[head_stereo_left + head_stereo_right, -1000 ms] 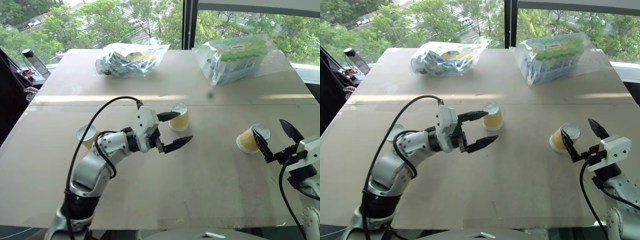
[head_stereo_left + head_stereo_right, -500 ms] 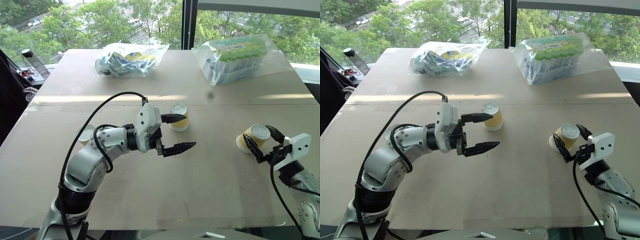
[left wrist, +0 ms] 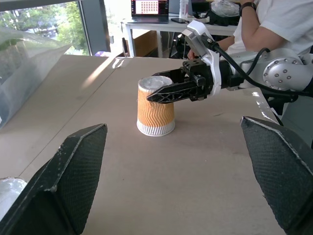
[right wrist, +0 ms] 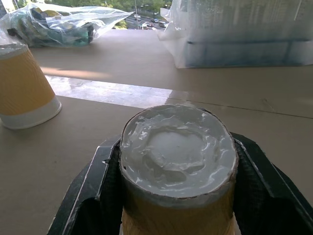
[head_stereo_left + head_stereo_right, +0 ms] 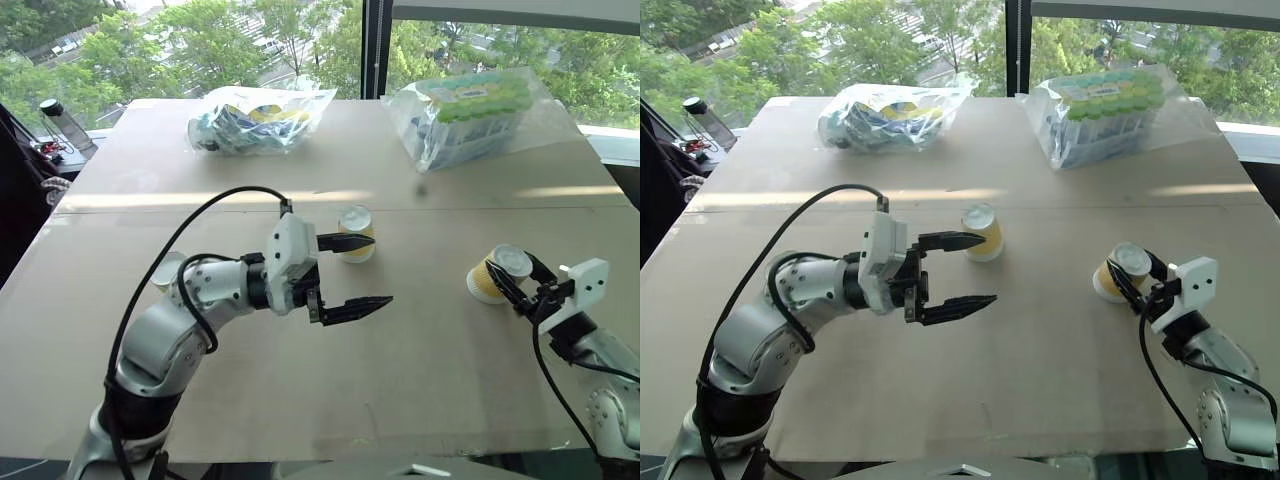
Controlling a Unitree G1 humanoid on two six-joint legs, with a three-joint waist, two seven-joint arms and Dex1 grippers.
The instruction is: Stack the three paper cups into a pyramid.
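Three paper cups stand apart on the brown table (image 5: pixel 420 350), so no pyramid is built yet. The first cup (image 5: pixel 491 277) is on the right side of the table; it is upside down, with its white base up, and the right gripper (image 5: pixel 516 282) is clenched on it, one black finger on each side of its yellow wall. In the right wrist view this cup (image 4: pixel 177 171) sits between the two fingers (image 4: pixel 93 196) and touches both. The second cup (image 5: pixel 356 233) stands upside down near the middle of the table, just behind the upper finger of the left gripper (image 5: pixel 352 272). This gripper is released, its fingers are spread wide and hold nothing, and it points to the right, level above the table. The third cup (image 5: pixel 167 270) is at the left, partly hidden behind the left arm. At the far edge of the table lie two clear plastic bags: one with mixed goods (image 5: pixel 260 118) on the left, one with a pack of small bottles (image 5: pixel 480 110) on the right. In the left wrist view a person (image 3: pixel 274 24) in a white shirt sits behind the right arm.
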